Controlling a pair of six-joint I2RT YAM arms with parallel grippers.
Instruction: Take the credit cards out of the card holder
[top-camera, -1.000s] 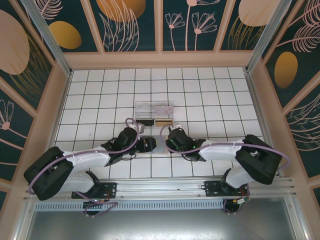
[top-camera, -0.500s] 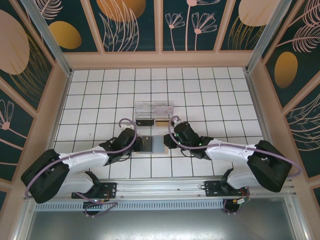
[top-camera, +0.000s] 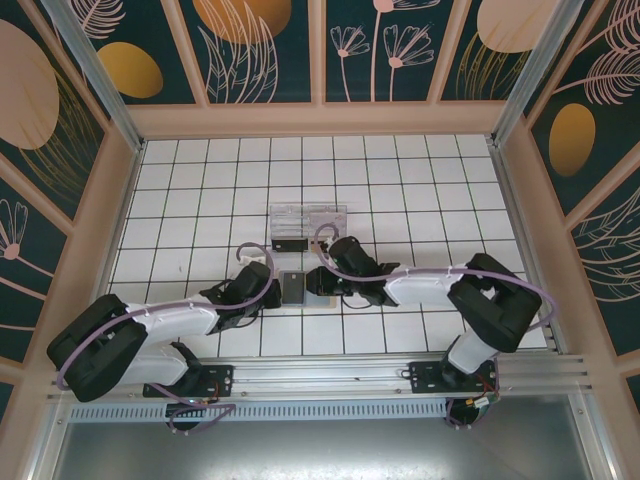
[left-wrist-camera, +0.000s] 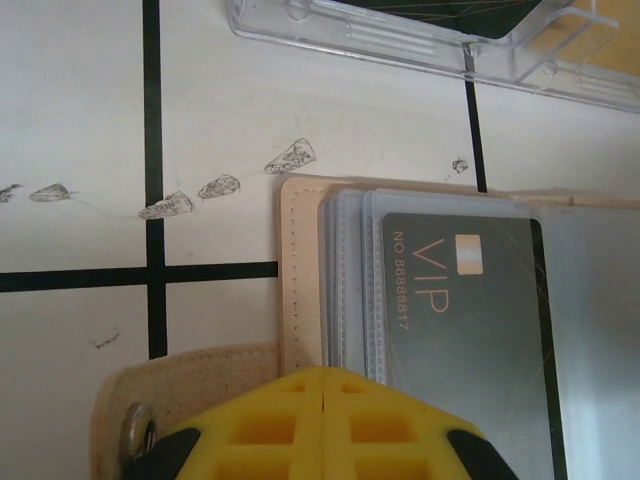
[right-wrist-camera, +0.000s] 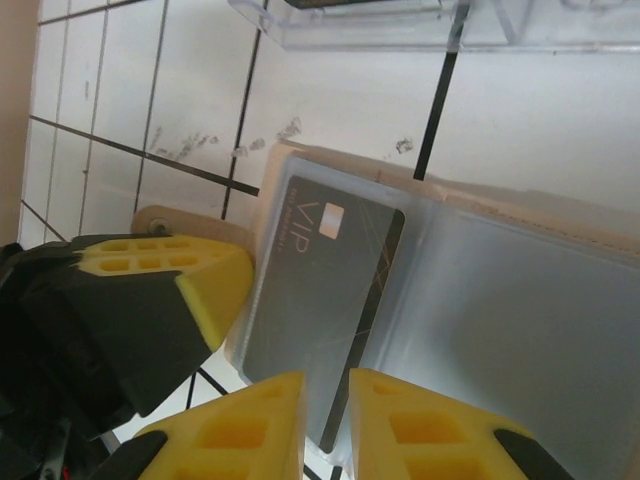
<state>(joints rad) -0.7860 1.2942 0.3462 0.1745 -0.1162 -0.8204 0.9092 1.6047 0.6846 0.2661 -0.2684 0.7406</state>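
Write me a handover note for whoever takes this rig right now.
Left pincer: shut at the edge of the open wallet.
Right pincer: jaws a slit apart over the grey card, gripping nothing visible.
Wallet lies open on the table, short of the clear box; card sits in its sleeve.
Done: wallet open. Left: pull the card out, check for more.

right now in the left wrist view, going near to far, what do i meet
left hand → card holder → clear box
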